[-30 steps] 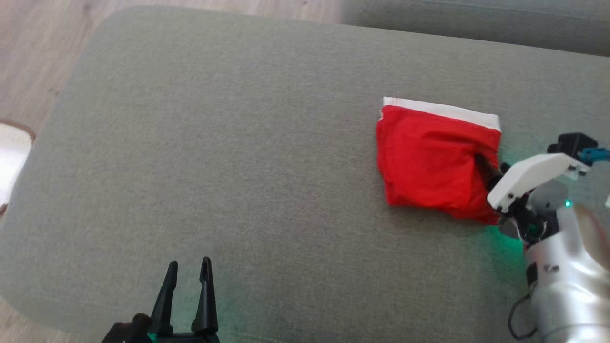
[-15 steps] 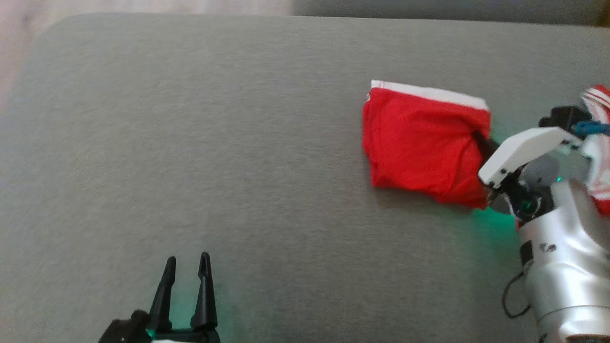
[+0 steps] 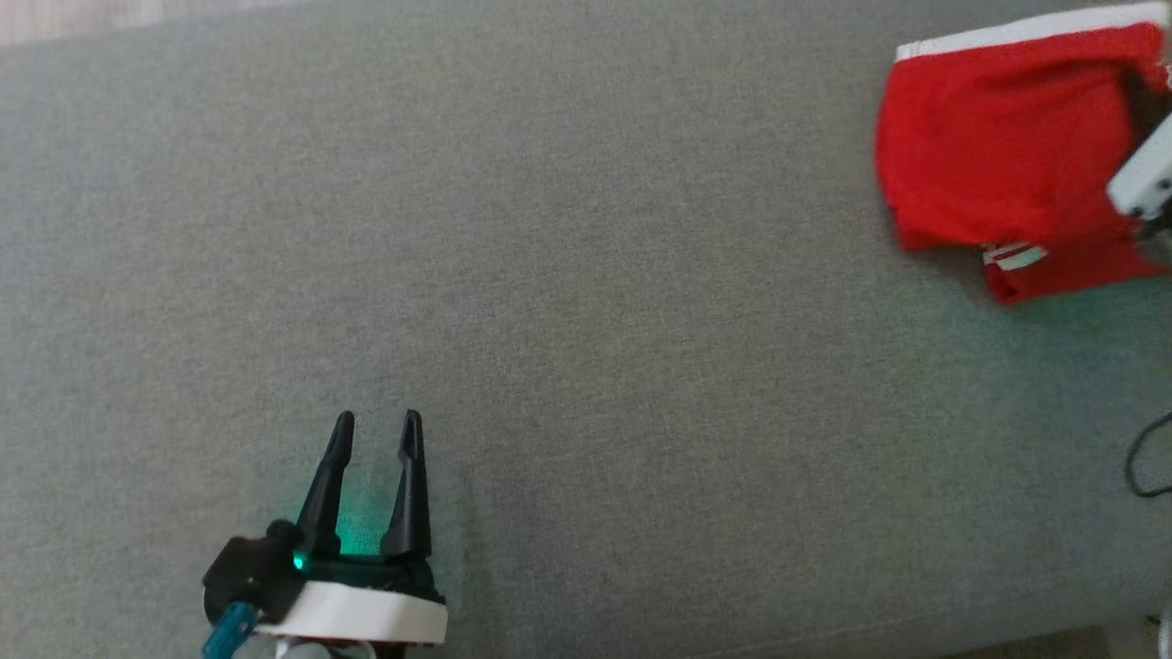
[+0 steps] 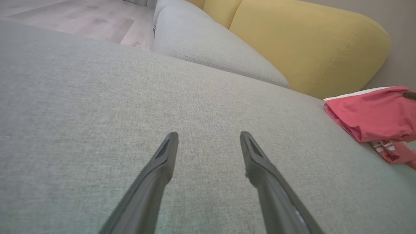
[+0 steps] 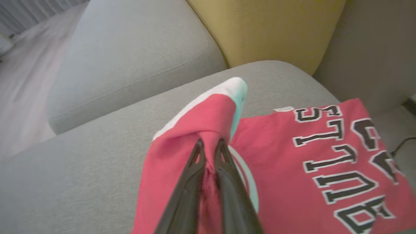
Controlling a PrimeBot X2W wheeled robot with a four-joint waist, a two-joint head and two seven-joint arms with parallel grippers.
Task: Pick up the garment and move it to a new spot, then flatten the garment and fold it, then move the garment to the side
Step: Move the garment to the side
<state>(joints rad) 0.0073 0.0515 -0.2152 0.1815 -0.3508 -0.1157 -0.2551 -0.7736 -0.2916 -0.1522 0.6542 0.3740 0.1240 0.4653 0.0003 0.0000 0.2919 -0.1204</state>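
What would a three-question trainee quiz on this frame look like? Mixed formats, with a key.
1. Which gripper grips the red garment?
2. True or false: the left gripper is touching the garment.
3. The garment lies on: A) a metal tray, B) a grey cushion, C) a wooden table.

Key
1. The right gripper, shut on a bunched fold of the cloth.
2. False. It is open over bare cushion, well apart from the garment.
3. B.

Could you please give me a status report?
Left gripper open above grey fabric cushion. Right gripper shut on red white-banded garment. Red black-lettered jersey lies beneath it.
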